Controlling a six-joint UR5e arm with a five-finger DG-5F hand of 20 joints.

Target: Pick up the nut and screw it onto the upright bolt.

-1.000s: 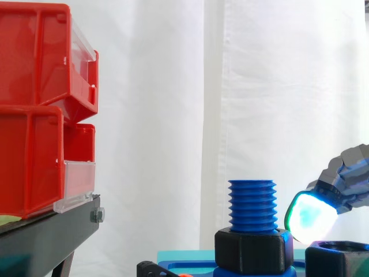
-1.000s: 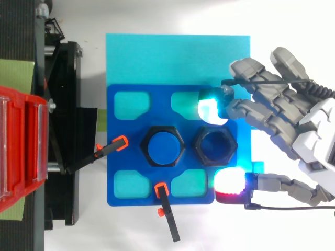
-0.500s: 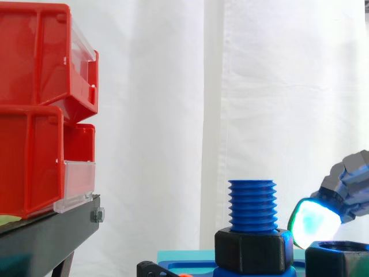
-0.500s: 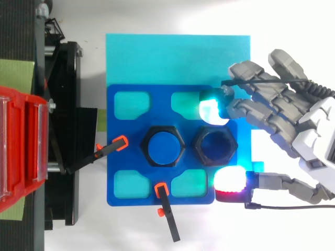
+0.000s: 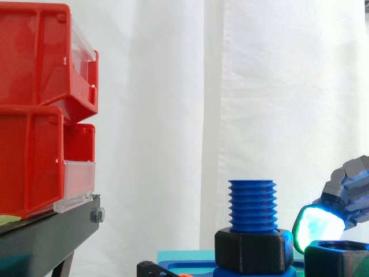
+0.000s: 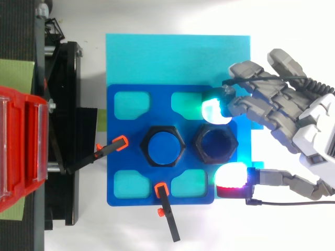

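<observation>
The loose black hex nut (image 6: 215,145) was parked flat right beside the upright blue threaded bolt (image 5: 252,205), with the fingers (image 6: 214,111) of the grey hand (image 6: 309,133) held apart astride it, presumably ready for pinching.

Bright, even light washes the white curtain (image 5: 259,86), leaving only faint grey shadows in its folds. Seen from above, the white counter (image 6: 157,15) is close to blown out. The glowing pads (image 6: 213,111) of the robot hand (image 6: 309,130) flare into white glare, tinged cyan and red at their edges. The black stand (image 6: 21,78) at left sits dark, showing little detail.
</observation>
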